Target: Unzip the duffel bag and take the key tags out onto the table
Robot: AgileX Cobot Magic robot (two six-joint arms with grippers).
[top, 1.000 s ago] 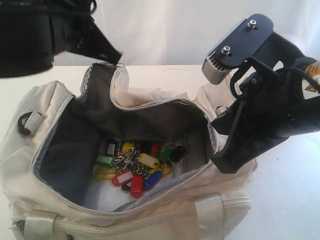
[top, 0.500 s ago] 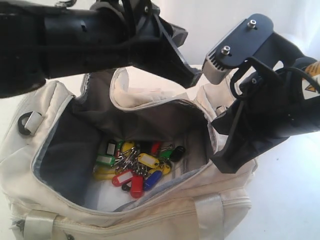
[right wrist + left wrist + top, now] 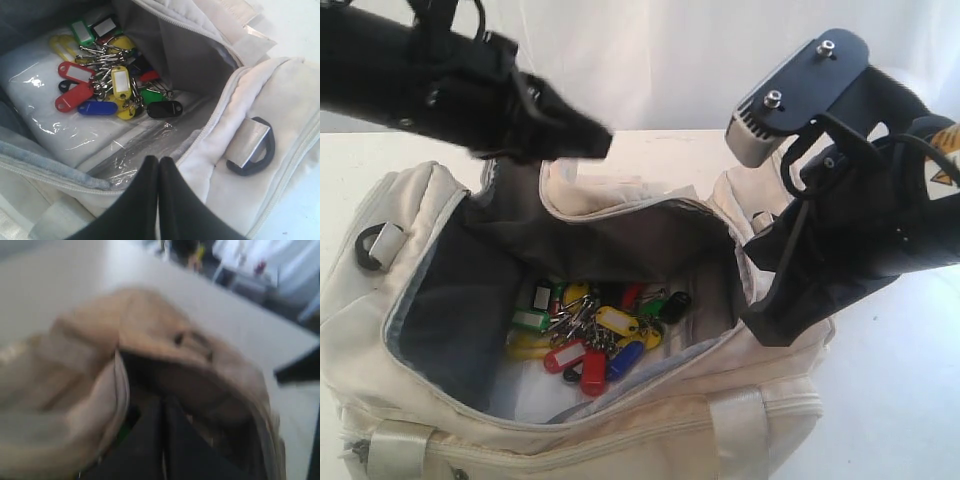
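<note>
Wide-open bag (image 3: 620, 440), tags (image 3: 595, 335) inside; left claw (image 3: 592, 144) pinched shut at its twelve o'clock, right claw (image 3: 772, 333) shut at three.

Left arm (image 3: 410, 75): enters from the upper left of the exterior view, stretched nearly level, sloping slightly down toward the middle.
Left gripper (image 3: 598, 143): fingers (image 3: 182, 452) pressed together into one dark point — no gap shows in its blurred wrist view.
Right arm (image 3: 880, 220): comes in from the right, wrist bent downward.
Right gripper (image 3: 772, 328): points down and leftward, its two sides flat against each other — nothing between them.
</note>
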